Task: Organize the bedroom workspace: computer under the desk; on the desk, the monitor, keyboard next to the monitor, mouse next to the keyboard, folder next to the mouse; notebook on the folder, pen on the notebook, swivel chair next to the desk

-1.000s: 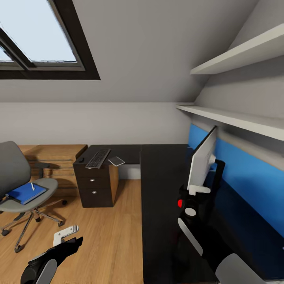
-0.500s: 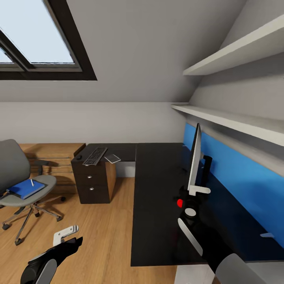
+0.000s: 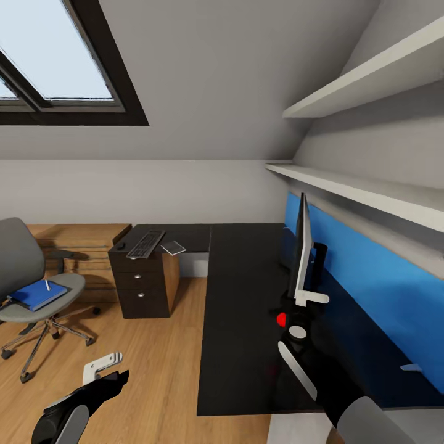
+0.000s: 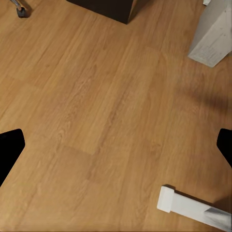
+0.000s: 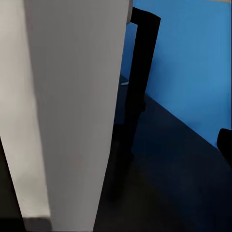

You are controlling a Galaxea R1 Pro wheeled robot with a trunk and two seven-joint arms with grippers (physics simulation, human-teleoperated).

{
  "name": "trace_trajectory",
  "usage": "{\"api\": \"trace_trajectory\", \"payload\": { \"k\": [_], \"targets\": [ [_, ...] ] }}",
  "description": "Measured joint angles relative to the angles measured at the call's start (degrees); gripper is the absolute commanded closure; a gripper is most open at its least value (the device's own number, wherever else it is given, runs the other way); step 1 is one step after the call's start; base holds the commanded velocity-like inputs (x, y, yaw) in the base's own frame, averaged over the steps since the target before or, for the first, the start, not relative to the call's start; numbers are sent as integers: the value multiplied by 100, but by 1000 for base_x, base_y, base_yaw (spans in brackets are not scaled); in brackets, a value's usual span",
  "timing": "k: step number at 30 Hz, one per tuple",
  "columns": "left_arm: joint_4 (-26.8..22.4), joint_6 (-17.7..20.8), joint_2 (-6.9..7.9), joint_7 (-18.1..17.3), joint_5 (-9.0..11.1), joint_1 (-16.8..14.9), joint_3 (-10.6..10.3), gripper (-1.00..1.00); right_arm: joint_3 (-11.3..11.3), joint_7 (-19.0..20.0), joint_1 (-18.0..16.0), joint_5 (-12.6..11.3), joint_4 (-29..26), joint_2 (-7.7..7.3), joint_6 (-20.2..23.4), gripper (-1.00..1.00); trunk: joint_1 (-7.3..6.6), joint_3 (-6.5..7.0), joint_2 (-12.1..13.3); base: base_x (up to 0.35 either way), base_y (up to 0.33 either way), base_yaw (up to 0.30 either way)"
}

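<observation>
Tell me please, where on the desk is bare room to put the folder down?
The desk is bare across the broad stretch between its floor-side edge and the monitor. The far wing above the drawers is crowded: keyboard, mouse and notebook. The right gripper is at the monitor.

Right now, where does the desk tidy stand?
Done: keyboard on the desk. In hand: right gripper at the monitor, standing on the desk; grip unclear. Left: folder and pen on the swivel chair; left gripper idle.
</observation>
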Motion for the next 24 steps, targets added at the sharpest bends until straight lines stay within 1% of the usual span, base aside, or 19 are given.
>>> {"api": "trace_trajectory", "payload": {
  "k": [6,10,14,20,24],
  "targets": [
    [-2,2,0,1,0,0,1,-100,2,2,0,-1,0,0,-1,-100,0,0,-1,-1,-34,0],
    [-1,1,0,3,1,0,-5,-100,1,1,0,-1,-2,0,-2,-100,2,0,0,-119,-26,0],
    [-2,0,0,4,0,0,-7,-100,1,1,0,0,-4,0,-2,-100,2,0,0,-164,-165,0],
    [1,0,0,3,0,0,-7,-100,1,2,0,7,-4,0,1,-100,0,0,0,-26,-75,0],
    [3,-1,0,4,0,0,-7,-100,1,1,0,6,-4,1,6,-100,1,0,0,-58,-236,0]
  ]
}}
